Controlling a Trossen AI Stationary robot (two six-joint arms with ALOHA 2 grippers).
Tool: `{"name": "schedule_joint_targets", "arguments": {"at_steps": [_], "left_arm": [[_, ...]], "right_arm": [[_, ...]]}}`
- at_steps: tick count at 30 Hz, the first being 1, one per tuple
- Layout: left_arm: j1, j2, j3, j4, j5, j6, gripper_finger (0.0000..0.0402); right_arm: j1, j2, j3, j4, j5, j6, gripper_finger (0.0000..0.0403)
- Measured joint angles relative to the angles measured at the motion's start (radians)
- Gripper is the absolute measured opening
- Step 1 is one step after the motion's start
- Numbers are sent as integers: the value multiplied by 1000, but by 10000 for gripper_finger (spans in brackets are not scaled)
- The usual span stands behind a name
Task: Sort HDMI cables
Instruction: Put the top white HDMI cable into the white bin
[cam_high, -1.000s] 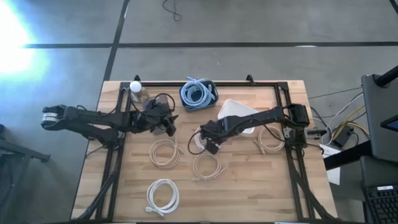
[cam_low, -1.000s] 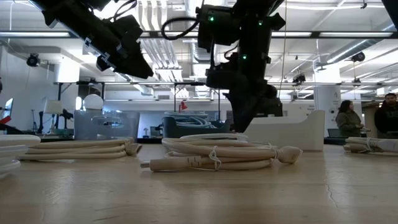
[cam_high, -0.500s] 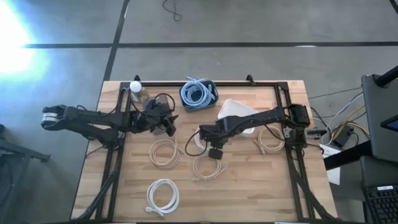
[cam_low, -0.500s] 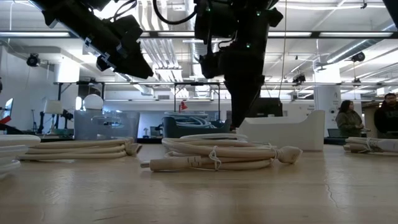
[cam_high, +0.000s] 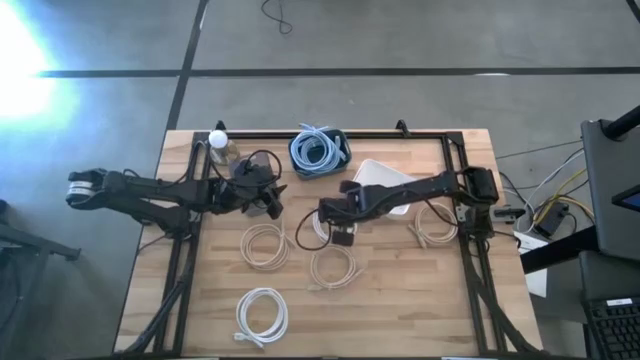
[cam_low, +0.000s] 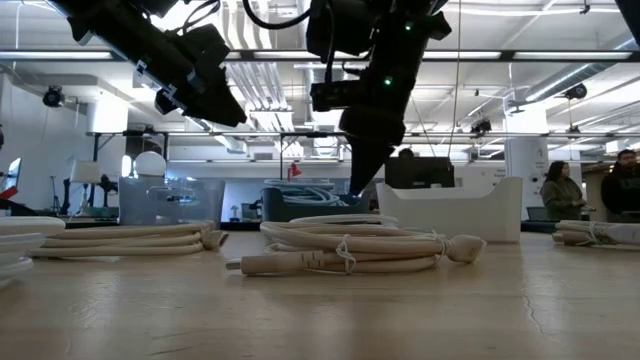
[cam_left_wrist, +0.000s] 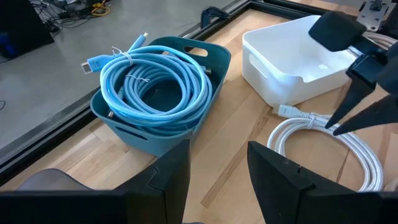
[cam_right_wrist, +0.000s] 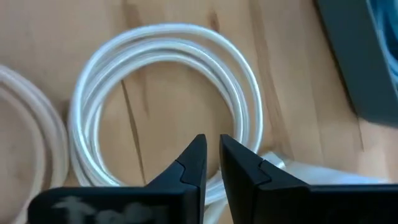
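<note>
Light blue HDMI cables (cam_high: 316, 151) (cam_left_wrist: 155, 81) lie coiled in a teal basket (cam_left_wrist: 214, 57) at the far edge. A white coil (cam_high: 312, 228) (cam_right_wrist: 168, 106) (cam_left_wrist: 329, 146) lies flat beside the white bin (cam_high: 378, 176). Beige coils (cam_high: 265, 245) (cam_high: 333, 268) (cam_high: 435, 224) and another white coil (cam_high: 262, 313) rest on the wood. My right gripper (cam_high: 330, 222) (cam_right_wrist: 211, 150) (cam_low: 356, 190) hangs just above the white coil's bin-side rim, fingers nearly together, holding nothing. My left gripper (cam_high: 272, 206) (cam_left_wrist: 217, 163) waits open, raised, left of the basket.
A clear bottle with a white cap (cam_high: 219, 146) stands at the far left corner. The black frame (cam_high: 430, 133) runs along the table's far and side edges. People stand in the room behind (cam_low: 560, 192). Bare wood lies toward the near right corner.
My right gripper has drifted a little toward the near edge, then back toward the far left over the white coil, rising slightly and tipping so its fingers slant. The cables have stayed where they were.
</note>
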Motion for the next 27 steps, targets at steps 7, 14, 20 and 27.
{"name": "schedule_joint_targets", "arguments": {"at_steps": [7,14,20,27], "left_arm": [[0,0,-1,0,0,5,163],[0,0,-1,-1,0,11,163],[0,0,-1,-1,0,12,163],[1,0,-2,-1,0,12,163]], "right_arm": [[1,0,0,-1,-134,-28,38],[1,0,0,-2,-134,-28,59],[3,0,0,-11,-162,9,96],[23,0,-8,-10,-336,10,133]]}}
